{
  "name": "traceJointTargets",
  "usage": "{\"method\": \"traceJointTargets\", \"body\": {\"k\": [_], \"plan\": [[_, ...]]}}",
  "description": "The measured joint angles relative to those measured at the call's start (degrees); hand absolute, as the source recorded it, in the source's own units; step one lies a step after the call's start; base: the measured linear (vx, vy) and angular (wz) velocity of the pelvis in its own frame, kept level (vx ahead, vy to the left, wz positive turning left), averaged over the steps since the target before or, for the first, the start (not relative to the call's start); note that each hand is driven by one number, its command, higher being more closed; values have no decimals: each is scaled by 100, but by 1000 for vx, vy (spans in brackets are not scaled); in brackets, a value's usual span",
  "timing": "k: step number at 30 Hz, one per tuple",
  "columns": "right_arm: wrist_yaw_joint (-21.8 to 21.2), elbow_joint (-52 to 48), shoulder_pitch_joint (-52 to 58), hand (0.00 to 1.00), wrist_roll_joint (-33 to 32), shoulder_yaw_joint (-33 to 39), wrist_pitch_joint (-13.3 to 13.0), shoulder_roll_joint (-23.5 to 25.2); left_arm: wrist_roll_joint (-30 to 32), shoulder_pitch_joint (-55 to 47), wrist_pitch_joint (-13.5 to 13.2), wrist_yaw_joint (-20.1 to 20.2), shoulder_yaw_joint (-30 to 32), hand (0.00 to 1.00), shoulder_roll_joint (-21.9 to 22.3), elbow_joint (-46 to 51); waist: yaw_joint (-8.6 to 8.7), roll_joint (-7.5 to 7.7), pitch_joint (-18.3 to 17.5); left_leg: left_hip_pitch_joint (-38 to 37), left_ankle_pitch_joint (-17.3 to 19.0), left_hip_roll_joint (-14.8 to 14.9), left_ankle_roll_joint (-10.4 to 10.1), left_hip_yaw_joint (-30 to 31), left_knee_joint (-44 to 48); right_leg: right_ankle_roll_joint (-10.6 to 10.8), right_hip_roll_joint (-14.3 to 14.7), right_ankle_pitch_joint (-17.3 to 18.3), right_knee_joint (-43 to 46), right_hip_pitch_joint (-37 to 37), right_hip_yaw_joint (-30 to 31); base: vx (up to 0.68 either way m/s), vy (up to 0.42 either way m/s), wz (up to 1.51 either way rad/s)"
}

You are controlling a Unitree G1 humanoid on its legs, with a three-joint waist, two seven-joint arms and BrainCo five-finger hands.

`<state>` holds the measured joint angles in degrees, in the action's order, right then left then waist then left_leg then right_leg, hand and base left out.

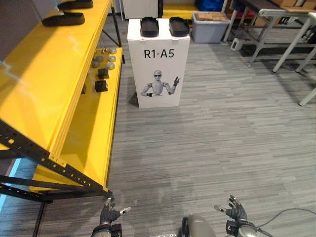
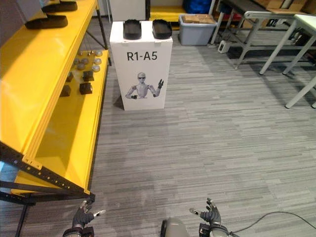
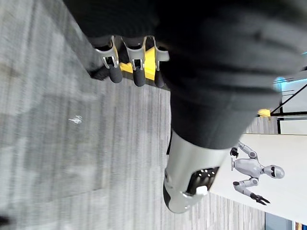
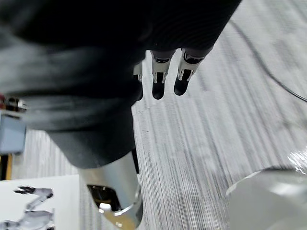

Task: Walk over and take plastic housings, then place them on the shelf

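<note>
Ahead, 2 black plastic housings (image 1: 149,26) sit side by side on top of a white box (image 1: 158,74) bearing a robot picture. 2 more housings (image 1: 63,19) lie on the top tier of the yellow shelf (image 1: 44,84); its lower tier carries small round metal parts (image 1: 103,58) and dark blocks (image 1: 101,86). Behind the box, a grey bin (image 1: 210,32) holds flat brown pieces. Low over the carpet, the left hand (image 1: 109,215) and right hand (image 1: 236,212) hang empty, fingers loosely spread.

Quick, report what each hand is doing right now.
Left hand: open, fingers relaxed, holding nothing.
Right hand: open, fingers relaxed, holding nothing.
</note>
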<state>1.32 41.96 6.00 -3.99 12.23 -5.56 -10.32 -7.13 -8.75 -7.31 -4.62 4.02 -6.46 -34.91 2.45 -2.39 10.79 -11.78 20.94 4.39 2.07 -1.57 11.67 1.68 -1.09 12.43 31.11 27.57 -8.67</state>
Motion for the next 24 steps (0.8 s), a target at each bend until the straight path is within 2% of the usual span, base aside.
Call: {"method": "traceJointTargets", "body": {"k": [1,2,3,4,5,6,7,8,9,11,13,14,15,16,17,18,19,20,21,22,23,24], "plan": [[21,-12,52,0,-2,0,-2,-45,-3,117,-14,-8,-4,0,-65,-12,30,80,-1,-147,14,58,-250,68,-37,-135,35,-1057,-785,24,58,699,-236,40],[55,35,12,0,-7,12,19,-155,-1,246,-27,-6,-18,0,6,-108,3,-121,18,-206,28,340,-429,99,116,-511,172,-1377,-580,12,-71,834,-283,33],[88,0,-51,0,-13,23,17,-144,2,314,-30,6,-21,0,4,-122,28,-114,19,-98,-116,346,-667,130,288,-539,159,-1184,-436,54,-83,727,-257,16],[90,-12,-114,0,-17,27,18,-139,2,380,-32,-2,-38,0,44,-157,50,-103,18,-34,-432,330,-898,168,500,-597,105,-942,-260,24,-104,681,-260,27],[86,-30,-133,0,-17,-14,17,-124,0,392,-32,-1,-63,0,166,-238,92,-90,28,65,-1181,244,-767,198,1144,-638,48,-666,-274,-387,-141,662,-259,25],[89,-49,-118,0,-17,-87,16,-111,0,352,-33,-2,-58,0,216,-237,96,-87,34,197,-1597,244,-708,189,1670,-635,54,-588,-452,-687,-143,641,-240,26],[89,-103,-71,0,-22,-217,7,-86,0,292,-37,3,-53,0,278,-226,67,-48,59,516,-1968,315,-740,194,2562,-658,104,-540,-822,-1171,-135,567,-190,10],[92,-128,-71,0,-30,-283,-6,11,-1,264,-59,21,-58,0,308,-204,-26,-51,66,1076,-1766,507,-757,116,3923,-677,241,-531,-1308,-1761,-125,552,-175,1],[96,-228,-66,0,-98,-351,-14,109,-8,241,-51,28,-55,0,317,-181,-119,-64,85,1625,-1542,712,-715,-75,4878,-706,372,-517,-1681,-2273,-101,614,-189,-11],[127,-351,-79,0,-205,-340,-27,225,-48,165,-39,25,-74,0,353,-66,-286,-9,113,2315,-1256,794,-620,-377,5175,-732,428,-499,-2098,-2813,50,457,-99,-28],[153,-318,-105,0,-246,-339,-28,225,-65,111,-37,17,-105,0,380,-2,-410,2,133,2906,-983,748,-562,-635,4757,-730,415,-498,-2463,-3219,215,411,-7,-41],[167,-260,-173,0,-248,-311,-24,234,-72,97,-32,1,-97,0,379,-1,-461,24,159,3114,-835,597,-572,-690,4060,-696,354,-476,-2615,-3471,343,402,56,-45],[179,-255,-180,0,-252,-280,-24,241,-72,98,-33,-5,-98,0,379,2,-484,51,180,3150,-834,479,-577,-727,3580,-645,292,-437,-2665,-3583,405,399,116,-51],[199,-207,-198,0,-266,-148,-27,260,-73,106,-33,-9,-104,0,389,3,-480,84,202,3159,-903,233,-557,-755,2438,-522,165,-302,-2763,-3805,508,412,159,-43],[219,-176,-167,0,-323,-31,-26,233,-70,116,-42,-7,-109,0,429,10,-462,23,168,3129,-1191,75,-594,-703,1294,-412,132,-116,-2786,-3926,559,408,180,-37],[223,-119,-150,0,-351,-11,-26,203,-70,117,-48,-8,-108,0,434,10,-465,-13,146,3151,-1486,47,-518,-614,951,-372,150,-3,-2769,-3992,639,430,214,-52],[229,33,-143,0,-355,-5,-11,225,-70,74,-47,-13,-99,0,392,0,-506,11,81,3096,-1918,-50,-142,-556,1078,-269,67,267,-2630,-4058,824,561,251,-43],[231,42,-109,0,-352,-10,-19,290,-67,52,-42,-10,-96,0,332,-8,-462,235,30,3170,-1615,-241,8,-641,1324,-184,-155,523,-2350,-3979,896,580,237,-36],[230,53,-92,0,-349,7,-18,281,-67,84,-38,-9,-92,0,323,-21,-462,276,15,3217,-1472,-304,53,-684,1451,-168,-232,620,-2125,-3891,945,599,223,-13],[225,165,-103,0,-343,17,-15,243,-64,126,-31,5,-110,0,372,-73,-475,282,8,3184,-1224,-365,113,-794,1582,-38,-352,728,-1420,-3619,1063,502,196,-27],[204,277,-137,0,-342,8,-8,268,-63,80,-25,12,-115,0,372,-132,-486,310,22,2920,-1036,-451,192,-907,1540,110,-455,719,-428,-3311,1180,515,205,-30],[194,301,-137,0,-342,6,-8,293,-63,51,-20,16,-117,0,359,-166,-472,325,28,2743,-952,-501,255,-938,1511,320,-516,627,173,-3135,1200,519,187,-25]]}}
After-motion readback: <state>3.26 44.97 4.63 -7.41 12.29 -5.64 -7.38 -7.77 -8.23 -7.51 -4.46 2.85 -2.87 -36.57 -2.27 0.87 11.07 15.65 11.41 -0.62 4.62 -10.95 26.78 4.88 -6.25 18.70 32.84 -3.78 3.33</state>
